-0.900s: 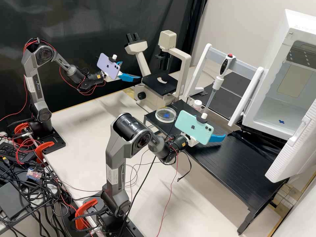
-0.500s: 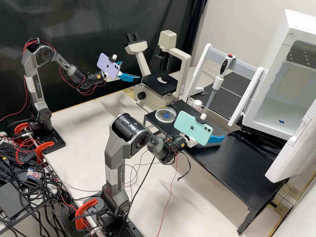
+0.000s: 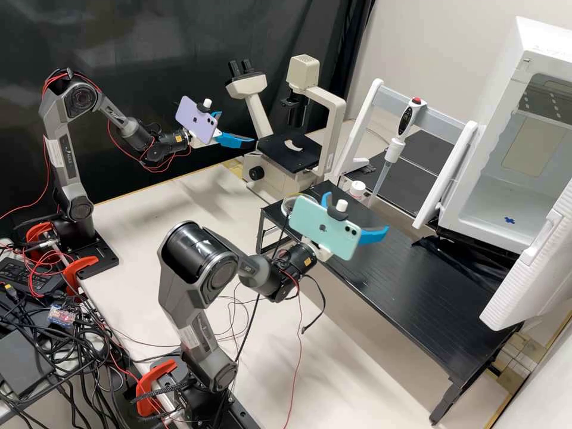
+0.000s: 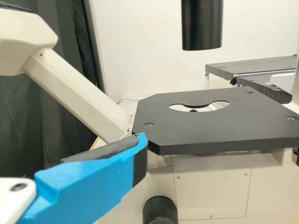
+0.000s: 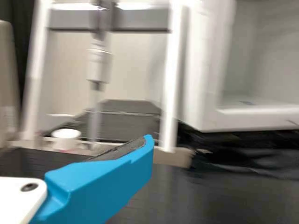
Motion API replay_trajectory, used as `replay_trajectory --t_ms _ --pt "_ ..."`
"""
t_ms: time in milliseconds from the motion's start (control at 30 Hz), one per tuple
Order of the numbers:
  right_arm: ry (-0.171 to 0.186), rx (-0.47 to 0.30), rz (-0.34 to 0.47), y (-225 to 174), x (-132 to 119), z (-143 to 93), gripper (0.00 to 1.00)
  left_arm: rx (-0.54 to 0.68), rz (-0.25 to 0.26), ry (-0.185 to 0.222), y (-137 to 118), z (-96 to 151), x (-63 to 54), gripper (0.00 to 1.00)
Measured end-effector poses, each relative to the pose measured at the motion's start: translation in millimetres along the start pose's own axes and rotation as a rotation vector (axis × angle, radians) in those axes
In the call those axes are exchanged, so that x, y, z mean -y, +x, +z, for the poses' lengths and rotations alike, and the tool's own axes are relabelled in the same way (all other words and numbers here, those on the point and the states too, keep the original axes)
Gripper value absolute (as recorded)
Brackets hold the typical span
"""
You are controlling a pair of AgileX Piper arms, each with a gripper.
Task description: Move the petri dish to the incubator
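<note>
Right pincer (image 3: 357, 210), in the high view, is above the black worktop (image 3: 417, 274) with its two blue fingers spread wide and nothing pinched between them. The petri dish (image 3: 288, 205) sits at the worktop's left end, partly hidden behind the mint phone (image 3: 325, 227) mounted on that arm; whether pincer and dish touch, one cannot tell. The incubator (image 3: 539, 43) stands open beyond, with a blue cross (image 3: 509, 220) on its floor. The left pincer (image 3: 237, 128) is parted too, holding nothing, near the microscope (image 3: 302, 71).

In the left wrist view, one finger shows beside the flat black microscope stage (image 4: 210, 135), with no part in the job at present.

In the right wrist view, one finger lies over the worktop, the pipette and the incubator's mouth farther off.

The step in hand looks to be the approach to the dish. The next move calls for bringing the right pincer level with the rim, one finger on either side, then closing gently before any lift towards the incubator.
</note>
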Motion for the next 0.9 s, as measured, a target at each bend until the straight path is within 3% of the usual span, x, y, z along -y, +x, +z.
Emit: replay_trajectory --t_ms 233,400,767,800,900 --pt "-0.042 -0.093 -0.1 -8 28 -25 1.0 0.0 0.0 0.0 0 0 0.0 1.0" --pt "-0.068 -0.119 -0.167 -10 46 -32 1.0 0.0 0.0 0.0 0 0 0.0 1.0" --pt "-0.088 -0.073 -0.284 -6 75 -20 1.0 0.0 0.0 0.0 0 0 0.0 1.0" --pt "-0.085 -0.065 -0.288 -5 75 -17 0.0 0.0 0.0 0.0 0 0 0.0 1.0" --pt "-0.057 -0.04 -0.286 -4 75 -12 0.0 0.0 0.0 0.0 0 0 0.0 1.0"
